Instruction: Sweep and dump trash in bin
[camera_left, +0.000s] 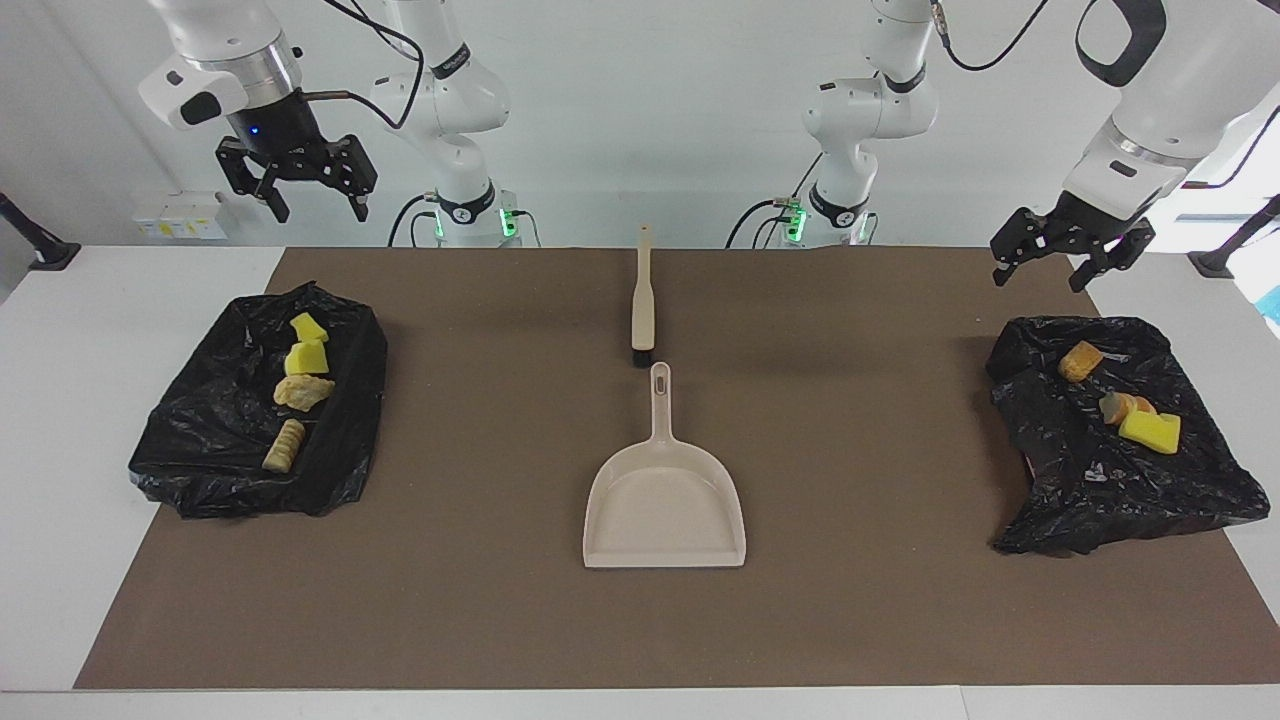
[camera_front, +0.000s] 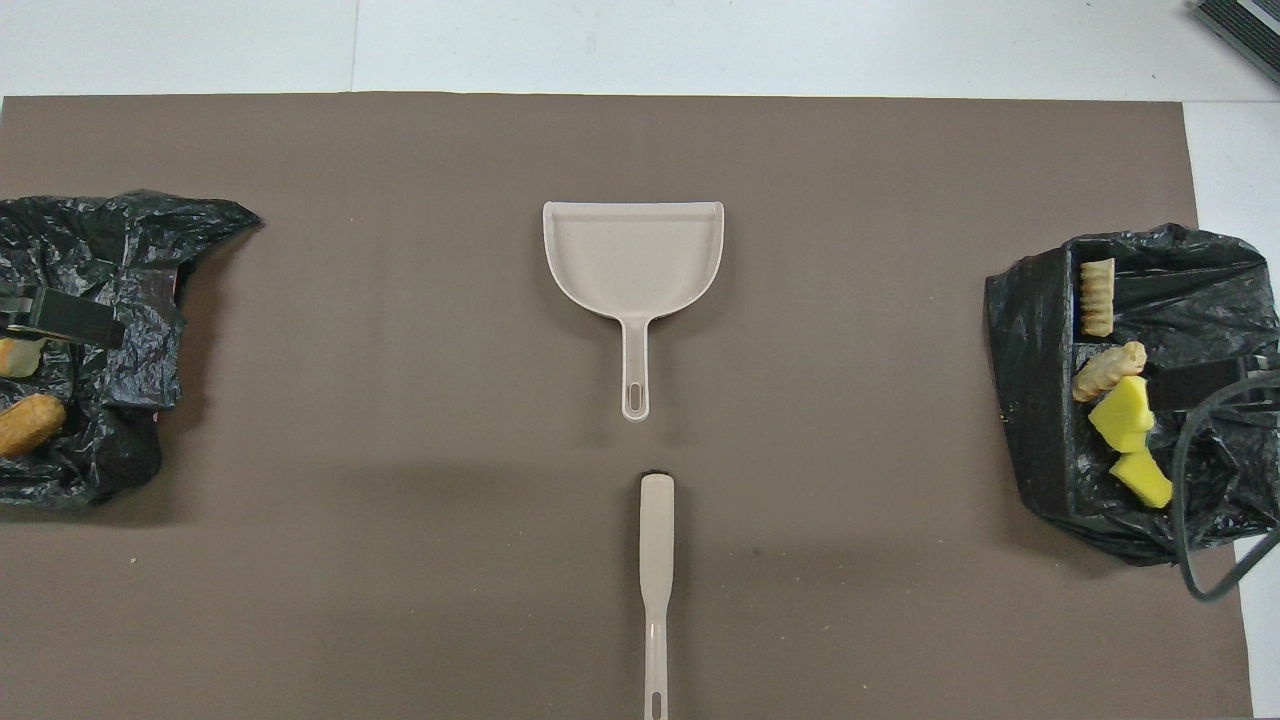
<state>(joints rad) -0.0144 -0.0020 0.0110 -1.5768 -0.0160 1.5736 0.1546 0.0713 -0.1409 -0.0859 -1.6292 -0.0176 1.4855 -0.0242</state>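
Observation:
Two bins lined with black bags hold the trash. The bin (camera_left: 205, 430) toward the right arm's end holds two yellow sponge chunks (camera_left: 306, 357), a tan piece (camera_left: 302, 392) and a croissant-like piece (camera_left: 284, 445). The bin (camera_left: 1100, 490) toward the left arm's end holds a tan piece (camera_left: 1080, 361), an orange piece (camera_left: 1122, 407) and a yellow sponge (camera_left: 1150, 431). My right gripper (camera_left: 322, 212) is open and empty, high over its bin's middle. My left gripper (camera_left: 1042, 278) is open and empty, raised over the middle of its bin.
A beige dustpan (camera_left: 665, 505) lies mid-mat with its handle toward the robots. A beige brush (camera_left: 642, 300) lies in line with it, nearer the robots. Both show in the overhead view: dustpan (camera_front: 633, 255), brush (camera_front: 655, 560). A brown mat (camera_left: 480, 600) covers the table.

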